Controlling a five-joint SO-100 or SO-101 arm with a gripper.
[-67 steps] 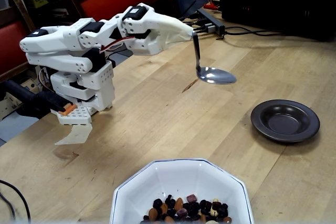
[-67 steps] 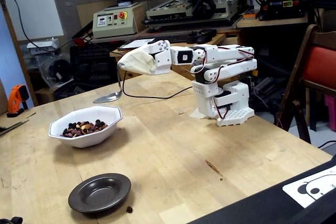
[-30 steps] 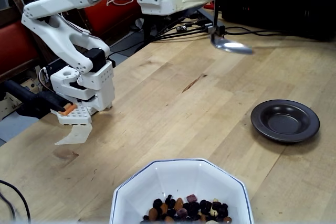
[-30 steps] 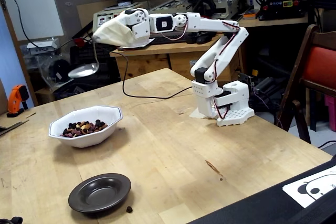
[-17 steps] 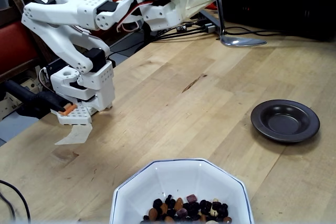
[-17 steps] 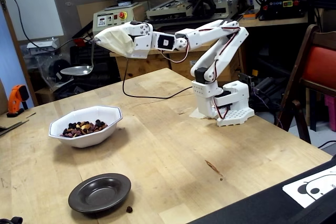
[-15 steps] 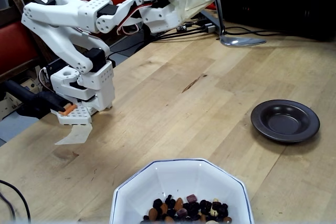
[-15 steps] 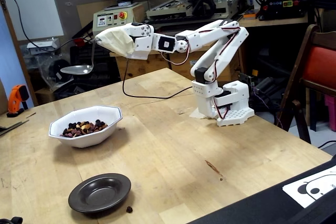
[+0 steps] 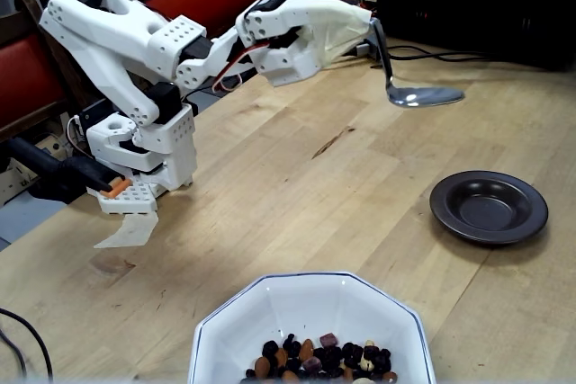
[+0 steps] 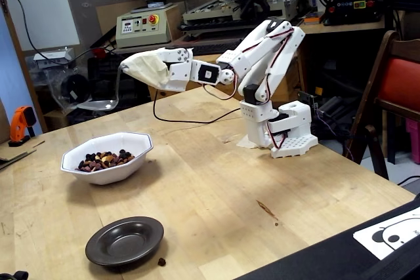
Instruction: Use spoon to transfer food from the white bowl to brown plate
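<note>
1. Across the bench (image 10: pixel 216 188), read left to right in a fixed view, sit the white bowl (image 10: pixel 134 154) with its food (image 10: pixel 104 159), the brown plate (image 10: pixel 126 240) nearer the camera, and the arm's base to the right

2. Above the bench, the spoon (image 10: pixel 97 105) hangs empty behind and slightly above the bowl; in a fixed view its shiny oval (image 9: pixel 423 95) floats well apart from the plate (image 9: pixel 489 207) and the bowl (image 9: pixel 310 325)

3. The jaws are hidden under a pale cloth-like cover (image 9: pixel 337 22), so I cannot tell whether they are spread or pinching the handle; the gripper (image 9: pixel 367 22) carries the spoon rigidly by its bent handle

4. The step in hand, as I judge it, is bringing the spoon down into the nuts and dried fruit (image 9: pixel 319 357)

5. To do it well, bring the oval over the bowl's centre before descending, so it clears the rim

6. Enter at a shallow tilt with the leading edge low, push through the heap, then level the oval before lifting

7. Keep the lift slow, since almonds roll off easily
</note>
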